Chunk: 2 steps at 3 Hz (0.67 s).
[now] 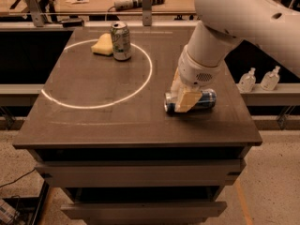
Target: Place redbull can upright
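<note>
The redbull can (208, 99) is a slim blue-and-silver can lying on its side near the right front of the dark table (93, 125), its silver top pointing left. My gripper (183, 99) hangs from the white arm and is down over the can's left half. It is closing, with one beige finger (188, 102) in front of the can and the other (176, 81) behind it. The can's middle is hidden by the front finger.
A white-and-green can (121, 41) stands upright at the back of the table beside a yellow sponge (103, 45), on a white circle line (140, 86). Two small bottles (259, 78) stand on a shelf to the right, beyond the table's edge.
</note>
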Tool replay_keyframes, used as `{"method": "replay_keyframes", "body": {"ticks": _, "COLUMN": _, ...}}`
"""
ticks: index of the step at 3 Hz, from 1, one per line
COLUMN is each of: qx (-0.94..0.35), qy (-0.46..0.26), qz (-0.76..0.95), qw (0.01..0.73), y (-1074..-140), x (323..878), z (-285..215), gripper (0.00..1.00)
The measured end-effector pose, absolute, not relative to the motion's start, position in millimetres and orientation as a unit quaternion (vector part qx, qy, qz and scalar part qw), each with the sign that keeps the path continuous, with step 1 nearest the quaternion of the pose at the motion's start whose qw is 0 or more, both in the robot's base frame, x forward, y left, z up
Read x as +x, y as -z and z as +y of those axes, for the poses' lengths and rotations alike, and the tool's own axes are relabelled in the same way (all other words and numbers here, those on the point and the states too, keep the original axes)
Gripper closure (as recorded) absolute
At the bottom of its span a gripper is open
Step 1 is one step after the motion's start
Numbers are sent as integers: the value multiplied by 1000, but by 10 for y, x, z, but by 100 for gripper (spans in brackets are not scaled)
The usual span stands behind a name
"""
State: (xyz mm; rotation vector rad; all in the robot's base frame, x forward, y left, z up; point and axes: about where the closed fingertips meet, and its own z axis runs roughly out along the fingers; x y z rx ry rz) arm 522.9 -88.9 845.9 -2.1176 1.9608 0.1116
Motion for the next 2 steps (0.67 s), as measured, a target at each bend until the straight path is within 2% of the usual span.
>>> {"method": "replay_keyframes", "body": {"ticks": 1, "qx": -732, "qy": -36, "qz": 668, "qw": 128, "y": -8484, "x": 5239, "z": -873, "gripper": 88}}
{"method": "replay_keyframes", "body": {"ticks": 2, "qx": -708, "qy": -54, "qz": 679, "qw": 185, "y": -8750, "x": 5263, "z": -842, "gripper": 100}}
